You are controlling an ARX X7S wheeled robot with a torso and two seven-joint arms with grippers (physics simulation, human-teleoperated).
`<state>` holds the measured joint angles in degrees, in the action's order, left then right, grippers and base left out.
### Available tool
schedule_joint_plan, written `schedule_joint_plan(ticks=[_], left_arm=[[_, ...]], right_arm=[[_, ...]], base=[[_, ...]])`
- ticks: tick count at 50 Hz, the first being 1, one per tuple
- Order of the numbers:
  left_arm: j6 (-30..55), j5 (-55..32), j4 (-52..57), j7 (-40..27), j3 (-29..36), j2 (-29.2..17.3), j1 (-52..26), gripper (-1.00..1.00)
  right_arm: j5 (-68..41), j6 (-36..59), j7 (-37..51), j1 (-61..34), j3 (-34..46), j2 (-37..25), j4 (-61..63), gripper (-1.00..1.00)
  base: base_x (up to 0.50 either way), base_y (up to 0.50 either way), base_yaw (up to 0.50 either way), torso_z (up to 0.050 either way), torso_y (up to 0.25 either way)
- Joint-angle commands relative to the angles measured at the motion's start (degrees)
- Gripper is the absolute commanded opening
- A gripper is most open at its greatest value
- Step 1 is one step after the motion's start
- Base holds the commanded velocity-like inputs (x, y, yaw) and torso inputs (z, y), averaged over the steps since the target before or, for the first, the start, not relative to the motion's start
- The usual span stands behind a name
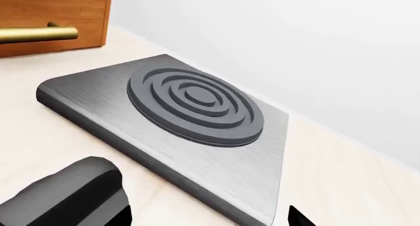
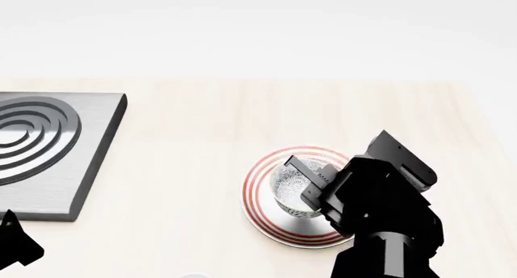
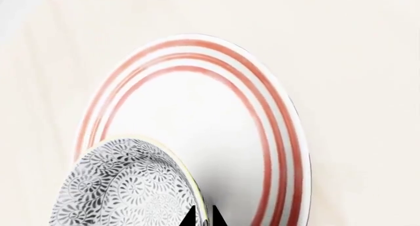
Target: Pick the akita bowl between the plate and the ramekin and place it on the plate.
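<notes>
right gripper (image 2: 311, 180) pinching the akita bowl's (image 2: 292, 190) right rim | bowl directly over the plate (image 2: 260, 206), set-down is straight below | left gripper (image 2: 16, 244) idle far left, jaw state unclear

The head view looks steeply down on the counter (image 2: 194, 139) from above. The right wrist view sits close over the plate (image 3: 276, 137), shared with the head view. The left wrist view faces the burner plate (image 1: 196, 108) obliquely, also shared.

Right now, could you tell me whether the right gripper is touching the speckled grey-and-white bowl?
Touching: in the right wrist view the right gripper pinches the speckled bowl's rim over the red-ringed white plate.
</notes>
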<state>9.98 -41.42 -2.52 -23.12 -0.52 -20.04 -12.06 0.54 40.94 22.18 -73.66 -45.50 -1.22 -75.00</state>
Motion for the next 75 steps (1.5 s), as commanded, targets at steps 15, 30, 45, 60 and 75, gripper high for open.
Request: schedule_joint_plan(ticks=[15, 30, 45, 60, 75], left_arm=[[-0.31, -0.18, -0.16, -0.01, 0.18, -0.1, 0.05, 1.0], [-0.02, -0.54, 0.24, -0.36, 0.23, -0.31, 0.14, 1.0], [-0.18, -0.5, -0.16, -0.39, 0.43, -0.3, -0.05, 1.0], [-0.3, -0.55, 0.18, -0.57, 0.57, -0.41, 0.19, 1.0], [-0.32, -0.65, 0.6, -0.76, 0.69, -0.58, 0.45, 1.0]], right_arm=[[-0.51, 0.14, -2.09, -0.15, 1.49, -0.07, 0.01, -1.0], [-0.65, 0.87, -3.12, -0.3, 1.7, -0.22, 0.01, 1.0], [-0.68, 0.63, -3.67, -0.04, 1.68, -0.25, 0.01, 1.0], [0.23, 1.73, -5.08, -1.9, 5.7, -0.61, 0.01, 1.0], [0.82, 1.24, -9.48, -2.64, 12.85, -0.71, 0.02, 1.0]], base=[[0.0, 0.0, 0.0, 0.0, 0.0], [0.0, 0.0, 0.0, 0.0, 0.0], [0.0, 0.0, 0.0, 0.0, 0.0], [0.0, 0.0, 0.0, 0.0, 0.0], [0.0, 0.0, 0.0, 0.0, 0.0]])
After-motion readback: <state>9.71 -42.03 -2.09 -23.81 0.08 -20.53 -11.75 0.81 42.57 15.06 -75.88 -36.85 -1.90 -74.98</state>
